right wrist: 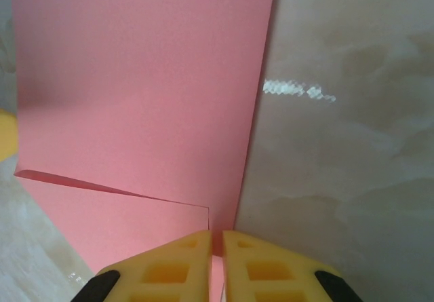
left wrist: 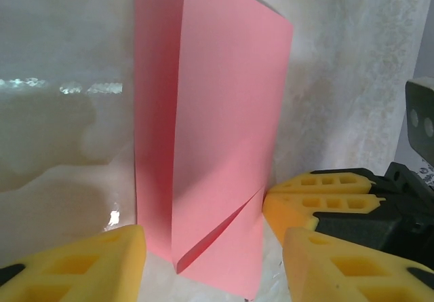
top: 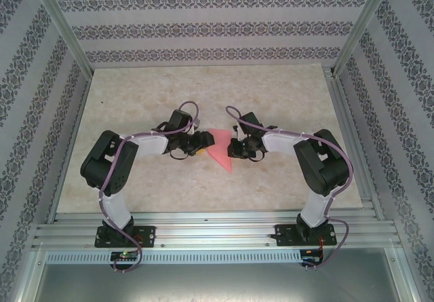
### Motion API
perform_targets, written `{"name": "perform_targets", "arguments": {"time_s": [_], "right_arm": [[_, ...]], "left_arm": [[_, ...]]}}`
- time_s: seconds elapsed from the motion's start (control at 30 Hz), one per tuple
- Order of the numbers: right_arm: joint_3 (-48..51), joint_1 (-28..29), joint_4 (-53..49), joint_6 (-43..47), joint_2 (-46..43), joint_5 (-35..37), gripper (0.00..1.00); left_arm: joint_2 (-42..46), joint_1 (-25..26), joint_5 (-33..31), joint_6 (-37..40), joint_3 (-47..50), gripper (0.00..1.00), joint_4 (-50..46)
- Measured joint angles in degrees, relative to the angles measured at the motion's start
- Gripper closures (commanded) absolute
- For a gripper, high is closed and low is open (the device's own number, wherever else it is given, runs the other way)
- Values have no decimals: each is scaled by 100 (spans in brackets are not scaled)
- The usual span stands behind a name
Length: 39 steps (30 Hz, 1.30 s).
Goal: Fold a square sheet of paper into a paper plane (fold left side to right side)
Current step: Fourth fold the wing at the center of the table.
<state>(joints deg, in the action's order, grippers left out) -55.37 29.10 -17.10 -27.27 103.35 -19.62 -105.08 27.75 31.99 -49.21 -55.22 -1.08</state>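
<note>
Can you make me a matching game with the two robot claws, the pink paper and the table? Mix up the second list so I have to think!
Column one:
1. left gripper
2. right gripper
3. pink paper
4. table

Column two:
A. pale and marbled
B. nearly shut at the paper's edge
C. partly folded, with creases
D. open, fingers wide apart

Right pairs: 1-D, 2-B, 3-C, 4-A
</note>
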Motion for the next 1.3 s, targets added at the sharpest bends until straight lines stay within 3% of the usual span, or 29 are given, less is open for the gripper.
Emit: {"name": "perform_targets", "arguments": {"time_s": [0.33, 0.53, 0.67, 0.8, 0.97, 1.3], "right_arm": [[-4, -2, -2, 46, 2, 0, 86], [55, 4, -105, 221, -461, 369, 72], [153, 236, -203, 444, -1182, 946, 65], [155, 942, -216, 614, -1414, 1543, 62], [160, 1683, -232, 688, -1165, 2159, 60], [63, 2079, -345, 791, -380, 3136, 59]], "left_arm": [[-210, 127, 37, -70, -245, 68, -7], [-210, 127, 31, -79, -334, 84, -133], [-210, 136, 26, -83, -485, 85, -339], [-210, 170, 7, -83, -590, 85, -490], [-210, 197, -17, -83, -610, 86, -647], [-210, 197, -76, -83, -660, 85, -839]]}}
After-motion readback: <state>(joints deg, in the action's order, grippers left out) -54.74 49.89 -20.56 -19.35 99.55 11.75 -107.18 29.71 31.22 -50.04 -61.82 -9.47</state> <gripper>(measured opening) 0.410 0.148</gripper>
